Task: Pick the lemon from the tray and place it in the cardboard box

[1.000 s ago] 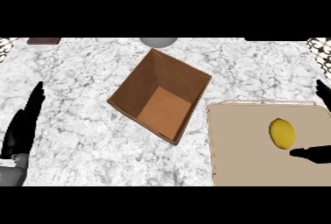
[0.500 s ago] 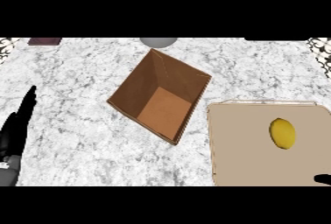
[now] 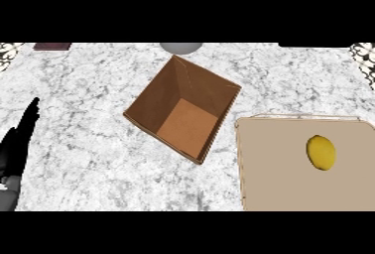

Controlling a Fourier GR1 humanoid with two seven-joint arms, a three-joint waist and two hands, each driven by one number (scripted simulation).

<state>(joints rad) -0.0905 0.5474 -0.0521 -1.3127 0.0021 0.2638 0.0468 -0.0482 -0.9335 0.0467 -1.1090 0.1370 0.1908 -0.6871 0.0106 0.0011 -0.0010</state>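
Lemon [image 3: 321, 152] lies on the beige tray [image 3: 278, 173] at four o'clock, cardboard box [image 3: 183, 109] open at centre on the marble surface [image 3: 88, 149]. Left robot hand [image 3: 21, 136], fingers straight and released, rests at nine o'clock.

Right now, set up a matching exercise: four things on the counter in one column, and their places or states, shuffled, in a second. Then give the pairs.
Column one:
1. lemon
2. cardboard box
3. tray
4. left hand

Column two:
A. open and resting at the view's left edge
B. lying on the tray
C. at the counter's middle, nothing showing inside
D. at the lower right, beside the box

Pairs: 1-B, 2-C, 3-D, 4-A
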